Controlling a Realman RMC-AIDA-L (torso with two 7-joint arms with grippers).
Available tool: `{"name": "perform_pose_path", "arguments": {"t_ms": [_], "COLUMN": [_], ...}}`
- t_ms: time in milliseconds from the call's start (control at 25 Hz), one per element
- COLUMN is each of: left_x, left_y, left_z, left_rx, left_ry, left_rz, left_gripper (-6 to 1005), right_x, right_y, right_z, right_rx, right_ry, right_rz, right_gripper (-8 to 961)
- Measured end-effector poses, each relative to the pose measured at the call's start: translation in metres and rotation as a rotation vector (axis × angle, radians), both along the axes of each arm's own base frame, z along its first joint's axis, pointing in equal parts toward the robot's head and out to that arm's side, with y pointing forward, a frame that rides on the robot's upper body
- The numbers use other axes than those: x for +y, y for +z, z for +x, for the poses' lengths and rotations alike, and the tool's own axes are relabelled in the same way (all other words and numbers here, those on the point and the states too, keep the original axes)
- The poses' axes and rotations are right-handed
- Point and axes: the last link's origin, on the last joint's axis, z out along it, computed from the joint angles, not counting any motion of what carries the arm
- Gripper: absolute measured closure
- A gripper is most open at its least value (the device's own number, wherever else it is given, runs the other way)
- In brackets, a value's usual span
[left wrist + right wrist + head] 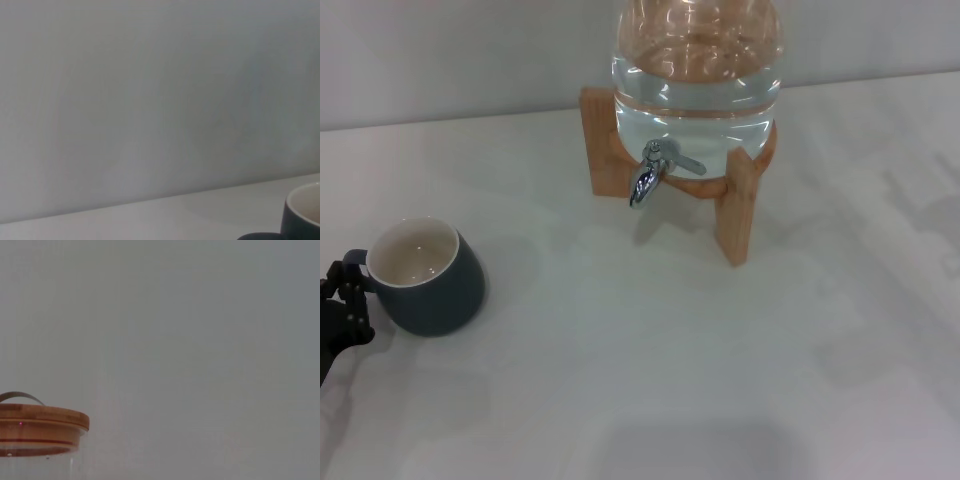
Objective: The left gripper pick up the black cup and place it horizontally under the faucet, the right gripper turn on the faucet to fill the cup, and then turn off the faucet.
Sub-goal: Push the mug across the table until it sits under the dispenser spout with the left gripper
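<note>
Head view shows the black cup (427, 278) upright on the surface, well apart from the faucet (655, 170). At its handle is the left gripper (342, 300); whether it pinches, I cannot tell. Cup seems rigid, smooth, breakable; the handle offers the best hold.

Setting: a bare test bench or lab-style demonstration space, not a lived-in kitchen. Evidence: a plain white tabletop (650, 380) against an unadorned pale grey wall (150, 100), carrying only a few staged props, namely a clear water jar (697, 70) with wooden lid (40, 432) on a wooden stand (738, 215), a chrome faucet (650, 175) and a black cup (428, 277). A black robot gripper (342, 305) at the table's left edge confirms a robotics workspace.
</note>
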Motion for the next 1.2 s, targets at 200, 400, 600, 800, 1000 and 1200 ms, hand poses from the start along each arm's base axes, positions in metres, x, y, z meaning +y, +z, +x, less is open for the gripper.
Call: {"name": "perform_pose_path", "arguments": {"t_ms": [200, 400, 600, 800, 1000, 1200], "left_x": [0.000, 0.000, 0.000, 0.002, 0.006, 0.008], "left_y": [0.000, 0.000, 0.000, -0.001, -0.003, -0.004], "left_z": [0.000, 0.000, 0.000, 0.002, 0.008, 0.010], "left_rx": [0.001, 0.002, 0.013, 0.031, 0.037, 0.041], "left_ry": [-0.001, -0.001, -0.004, -0.022, -0.046, -0.060], "left_rz": [-0.001, -0.002, -0.001, -0.010, -0.025, -0.032], "left_gripper": [877, 910, 911, 912, 913, 914], "right_x": [0.000, 0.000, 0.000, 0.001, 0.003, 0.003], "right_y": [0.000, 0.001, 0.001, 0.001, 0.001, 0.001], "right_z": [0.000, 0.000, 0.000, -0.001, -0.001, -0.001], "right_rx": [-0.001, -0.002, -0.002, -0.003, -0.004, -0.004], "right_ry": [0.001, 0.002, 0.001, 0.003, 0.004, 0.002], "right_rz": [0.001, 0.002, 0.001, 0.002, 0.001, 0.000], "right_gripper": [96, 96, 96, 96, 96, 96]}}
